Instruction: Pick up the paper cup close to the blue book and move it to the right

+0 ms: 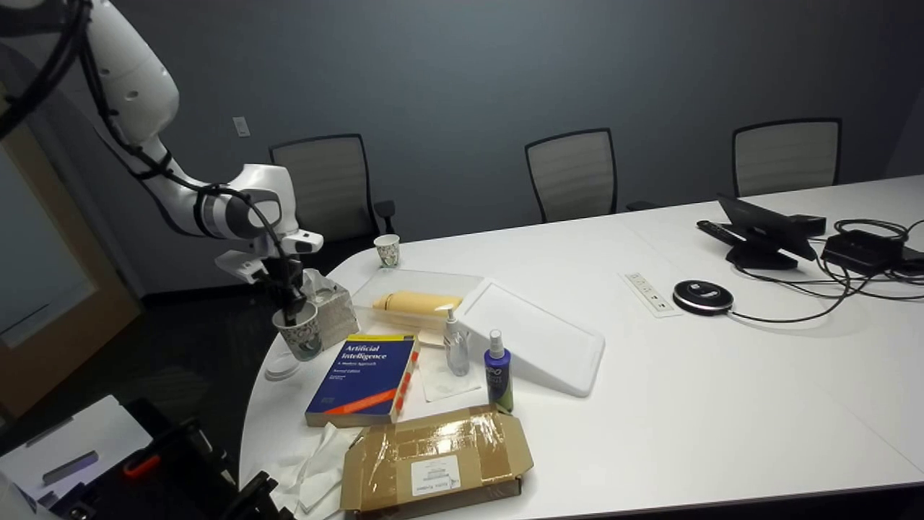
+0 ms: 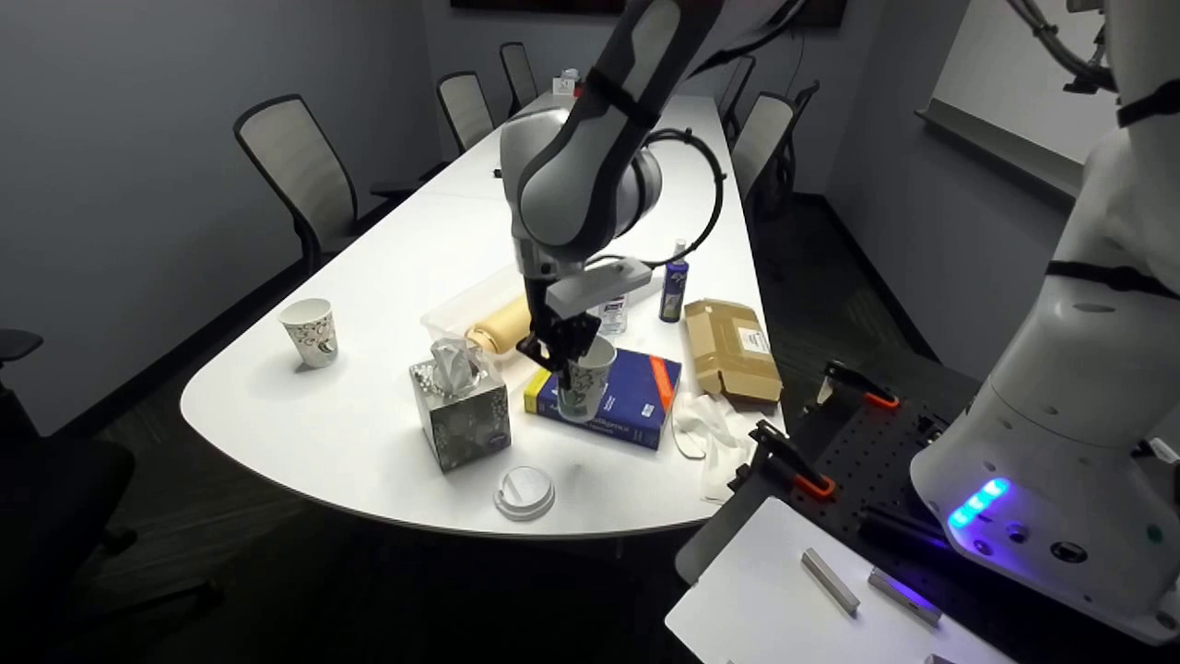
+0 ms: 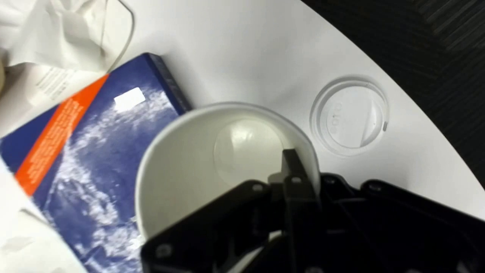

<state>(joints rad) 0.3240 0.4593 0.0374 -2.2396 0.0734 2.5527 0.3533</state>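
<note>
The paper cup (image 1: 304,341) is white with a printed pattern and a pale inside. In an exterior view it shows in front of the blue book (image 2: 636,392). My gripper (image 1: 290,316) is shut on the cup's wall, with one finger inside the cup and one outside. The cup (image 3: 182,182) is tilted toward the camera in the wrist view and appears raised above the table. The blue book (image 1: 368,375), with an orange-red band, lies flat beside it. In the wrist view the cup covers part of the book (image 3: 113,136).
A tissue box (image 2: 466,424) and a white lid (image 2: 525,491) stand near the cup. A second paper cup (image 2: 312,332) stands farther off. A clear bin with a yellow bottle (image 1: 422,302), a sanitizer bottle (image 1: 456,347), a spray bottle (image 1: 499,375) and a cardboard box (image 1: 433,462) are around the book.
</note>
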